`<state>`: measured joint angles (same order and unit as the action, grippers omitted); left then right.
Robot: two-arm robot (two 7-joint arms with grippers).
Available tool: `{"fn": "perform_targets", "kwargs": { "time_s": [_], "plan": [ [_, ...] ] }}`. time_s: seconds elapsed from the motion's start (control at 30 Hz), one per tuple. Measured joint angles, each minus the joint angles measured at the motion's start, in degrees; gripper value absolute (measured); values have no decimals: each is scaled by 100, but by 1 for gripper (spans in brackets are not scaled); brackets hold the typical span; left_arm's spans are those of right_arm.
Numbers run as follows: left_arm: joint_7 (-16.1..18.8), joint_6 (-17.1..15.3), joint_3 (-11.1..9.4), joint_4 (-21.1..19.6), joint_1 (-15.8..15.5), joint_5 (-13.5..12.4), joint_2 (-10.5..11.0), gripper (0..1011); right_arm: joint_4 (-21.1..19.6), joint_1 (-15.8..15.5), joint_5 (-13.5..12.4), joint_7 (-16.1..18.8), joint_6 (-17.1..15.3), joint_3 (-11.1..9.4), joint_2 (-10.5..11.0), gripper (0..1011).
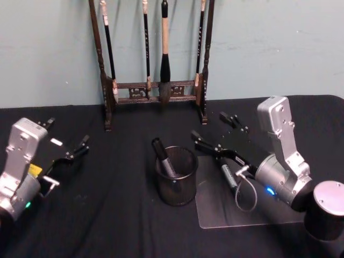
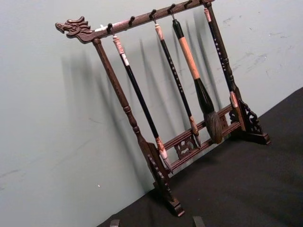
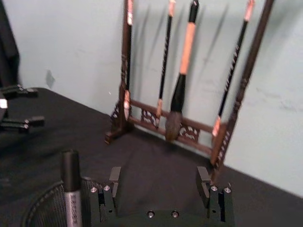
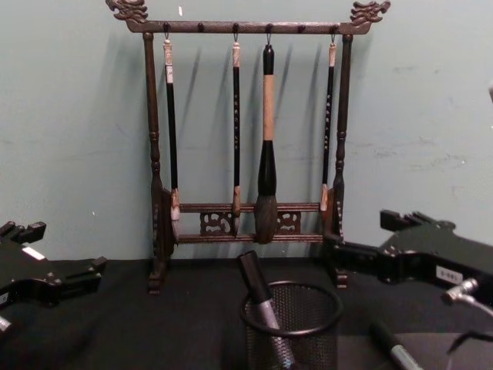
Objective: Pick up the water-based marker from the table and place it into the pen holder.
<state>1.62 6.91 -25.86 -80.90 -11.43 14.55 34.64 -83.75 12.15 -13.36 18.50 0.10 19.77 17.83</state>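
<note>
One marker (image 1: 163, 157) is in the pen holder (image 1: 185, 180), a second marker (image 1: 229, 176) lies outside
The left gripper (image 1: 69, 133) sits far left, fingers apart. The pen holder is in the middle. The second marker lies flat on the table (image 1: 107, 209), just below the right gripper (image 1: 207, 124), fingers apart, empty. It looks light, hard and smooth: pinch its middle.

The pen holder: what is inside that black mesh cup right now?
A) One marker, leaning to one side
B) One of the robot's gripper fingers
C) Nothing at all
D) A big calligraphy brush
A: a dark-capped marker stands tilted inside the pen holder, its cap poking up above the rim.
</note>
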Motion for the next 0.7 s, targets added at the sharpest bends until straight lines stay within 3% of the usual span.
{"fn": "perform_targets", "kwargs": {
  "time_s": [0.33, 0.7],
  "plan": [
    [0, 0, -1, 0, 0, 0, 0, 1001, -176, -255, 249, -416, -557, -136, -118, 1002],
    [0, 0, 0, 0, 0, 0, 0, 1001, -69, -294, 507, -623, -774, -221, -270, 1002]
  ]
}}
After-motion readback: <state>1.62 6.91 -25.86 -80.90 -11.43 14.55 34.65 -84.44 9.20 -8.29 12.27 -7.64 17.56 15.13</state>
